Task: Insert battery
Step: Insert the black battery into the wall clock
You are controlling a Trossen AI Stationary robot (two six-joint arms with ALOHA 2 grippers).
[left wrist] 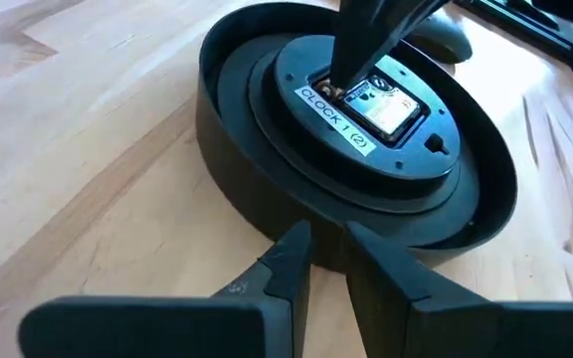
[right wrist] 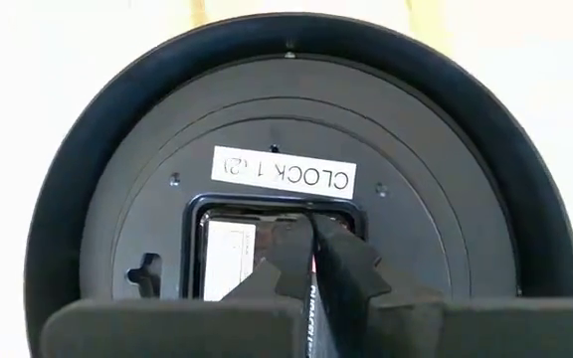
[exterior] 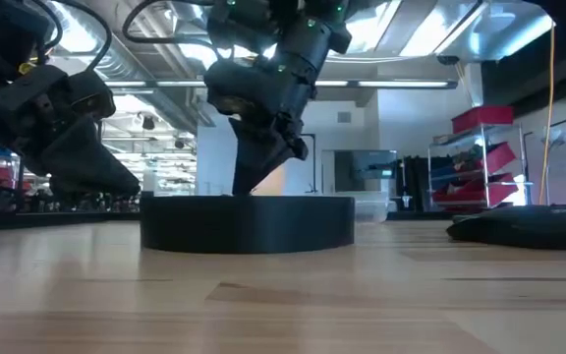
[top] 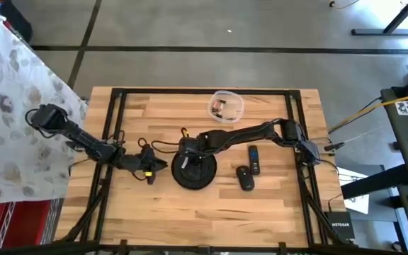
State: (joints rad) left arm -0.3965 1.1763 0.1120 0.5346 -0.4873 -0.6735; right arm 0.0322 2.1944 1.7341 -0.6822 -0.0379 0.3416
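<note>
At the bottom centre of the high view one black clock (top: 193, 172) lies face down on the counter (top: 275, 205), and the right tool (right wrist: 311, 261), fingers narrowed on a battery (right wrist: 309, 298) of which little shows, dips into the open compartment (right wrist: 229, 254) beside the "CLOCK 1 (2)" label (right wrist: 282, 172); seating looks to be the step in hand, and next it likely needs a downward press, then release. The left tool (left wrist: 321, 261), nearly closed and empty, waits just left of the clock. Farther right lie one dark remote and one black computer mouse, and at top centre one clear container (top: 226, 106).
</note>
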